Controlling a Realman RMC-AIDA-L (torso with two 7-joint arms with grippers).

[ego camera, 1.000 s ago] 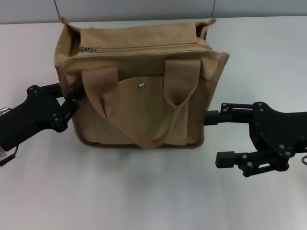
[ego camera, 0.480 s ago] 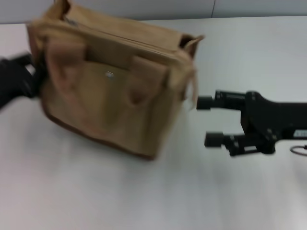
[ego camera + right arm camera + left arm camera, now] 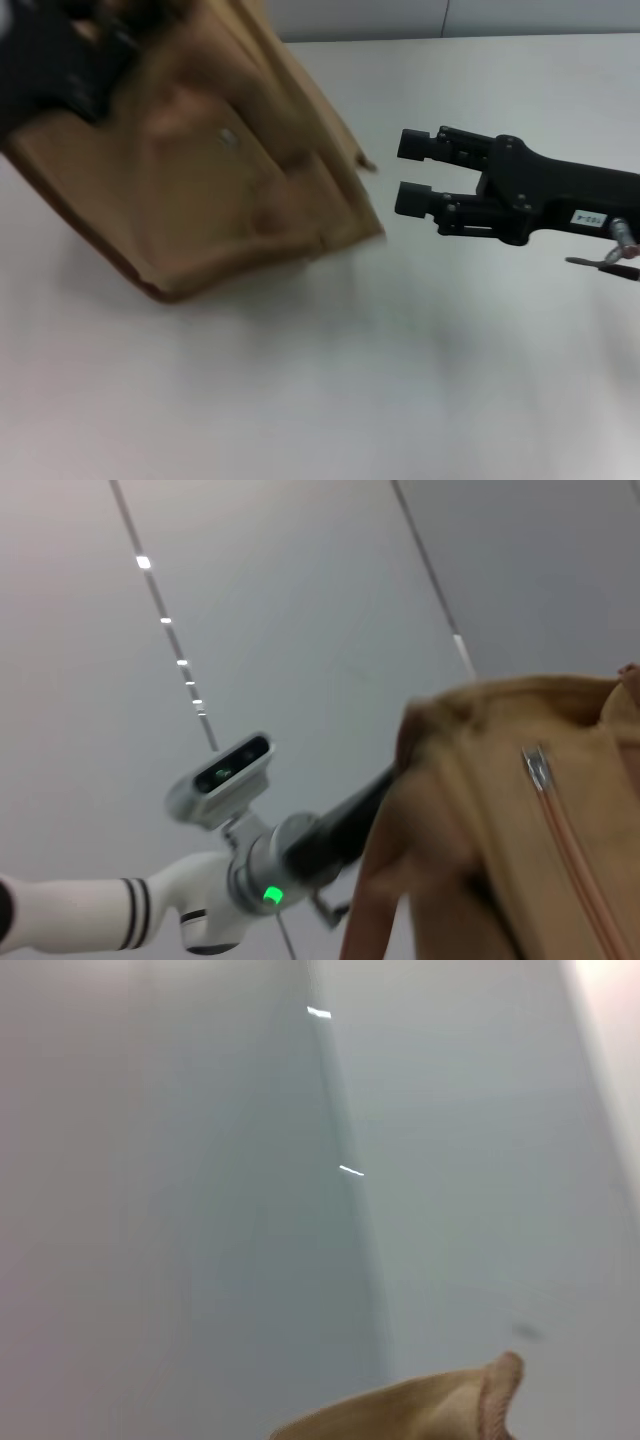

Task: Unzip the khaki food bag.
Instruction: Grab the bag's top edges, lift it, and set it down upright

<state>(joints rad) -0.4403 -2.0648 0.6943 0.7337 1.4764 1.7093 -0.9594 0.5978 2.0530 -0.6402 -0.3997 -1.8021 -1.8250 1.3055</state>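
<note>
The khaki food bag (image 3: 210, 190) is tipped up at the left of the head view, one end raised, its front pocket with the metal snap (image 3: 227, 137) facing me. My left gripper (image 3: 62, 62) is at the bag's raised upper-left end and holds it there. My right gripper (image 3: 412, 172) is open and empty, level with the bag's right corner and a short gap away from it. The right wrist view shows the bag's top (image 3: 500, 860) with the zipper pull (image 3: 537, 767) and zipper line. A bit of tan fabric (image 3: 420, 1410) shows in the left wrist view.
The white table (image 3: 350, 380) spreads out in front of and to the right of the bag. A grey wall (image 3: 400, 18) runs along the far edge. My left arm (image 3: 250, 865), with a green light, shows in the right wrist view.
The bag has been pulled to the left and tipped up, with the left gripper rising to the top left. The right gripper has moved forward and towards the bag, still open.
</note>
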